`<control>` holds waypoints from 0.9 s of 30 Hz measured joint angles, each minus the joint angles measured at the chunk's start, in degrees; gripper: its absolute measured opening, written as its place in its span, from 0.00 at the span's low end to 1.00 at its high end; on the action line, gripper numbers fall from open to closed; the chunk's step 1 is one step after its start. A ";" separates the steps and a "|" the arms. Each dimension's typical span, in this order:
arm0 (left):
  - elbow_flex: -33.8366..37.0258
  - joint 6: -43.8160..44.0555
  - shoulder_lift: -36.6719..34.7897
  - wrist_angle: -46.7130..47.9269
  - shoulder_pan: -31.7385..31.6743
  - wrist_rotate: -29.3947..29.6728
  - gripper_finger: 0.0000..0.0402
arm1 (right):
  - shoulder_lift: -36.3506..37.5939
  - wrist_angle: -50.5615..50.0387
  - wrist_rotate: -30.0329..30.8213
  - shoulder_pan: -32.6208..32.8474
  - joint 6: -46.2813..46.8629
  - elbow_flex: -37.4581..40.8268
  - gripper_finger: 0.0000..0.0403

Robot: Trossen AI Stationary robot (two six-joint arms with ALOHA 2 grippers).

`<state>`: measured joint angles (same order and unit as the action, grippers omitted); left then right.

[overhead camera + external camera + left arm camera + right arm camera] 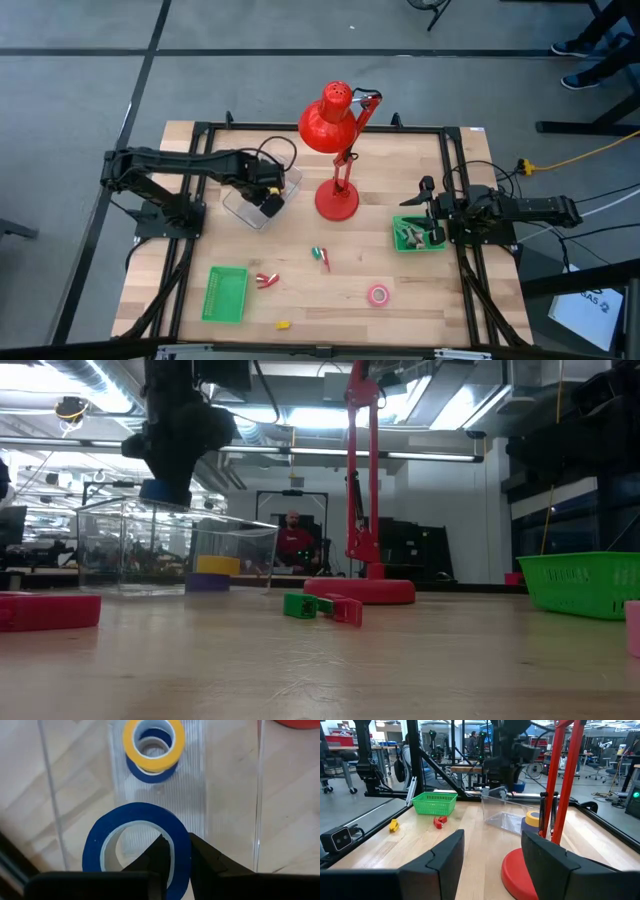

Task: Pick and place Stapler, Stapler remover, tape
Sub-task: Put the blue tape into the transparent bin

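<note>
My left gripper point(270, 203) hangs over the clear plastic box point(258, 200), shut on a blue tape roll point(135, 847). In the low view the roll point(155, 488) is above the box's rim point(175, 510). A yellow roll on a blue one point(153, 745) lies on the box's floor. A pink roll point(378, 294) lies flat on the table near its near edge. A small red piece point(266, 279) and a green-and-red piece point(320, 256) lie mid-table. My right gripper point(432, 232) is open above the right green basket point(410, 238), touching nothing. My left gripper point(176, 839) holds the blue roll by its ring wall point(184, 857), one finger point(157, 852) inside the hole and one point(205, 855) outside. The fingers come from above, pointing down. The roll is lifted clear above the box and lies about flat.
The red lamp point(340, 130) stands on its round base point(337, 201) between the two arms, right of the clear box. A second green basket point(226, 293) sits near the table's near left corner. A small yellow piece point(283, 324) lies by the near edge.
</note>
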<state>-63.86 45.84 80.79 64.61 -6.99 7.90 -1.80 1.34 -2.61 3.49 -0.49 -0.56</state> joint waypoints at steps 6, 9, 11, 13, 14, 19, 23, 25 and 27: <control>2.60 -0.04 0.00 -0.76 0.00 -0.15 0.12 | 0.00 0.01 0.01 0.01 0.00 0.00 0.49; 4.48 0.00 0.00 -1.96 0.00 -0.76 0.12 | 0.00 0.00 0.00 0.00 0.00 0.00 0.49; 5.71 -0.11 0.00 -3.98 0.00 -1.52 0.12 | 0.00 0.01 0.01 0.01 0.00 0.00 0.49; 7.41 -0.92 0.00 -7.14 0.00 -1.75 0.12 | 0.00 0.02 0.01 0.01 0.01 0.00 0.49; 8.25 -2.32 0.00 -8.37 0.00 -1.92 0.12 | 0.01 0.01 0.02 0.01 0.00 0.00 0.49; 10.58 -14.84 0.00 -9.86 0.00 -2.25 0.12 | 0.00 0.01 0.01 0.02 0.00 0.01 0.49; 11.10 -26.79 -0.19 -9.57 0.00 -1.92 0.12 | 0.01 0.02 0.02 0.01 0.00 0.00 0.49; 11.10 -33.09 -0.22 -9.76 0.00 -1.77 0.12 | 0.00 0.00 0.01 0.00 0.00 0.01 0.49; 11.10 -38.13 -0.22 -9.94 -0.10 -1.54 0.12 | 0.00 0.01 0.02 0.00 0.00 0.00 0.49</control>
<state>-52.75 7.71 80.58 54.68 -7.08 6.36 -1.80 1.36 -2.59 3.49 -0.49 -0.55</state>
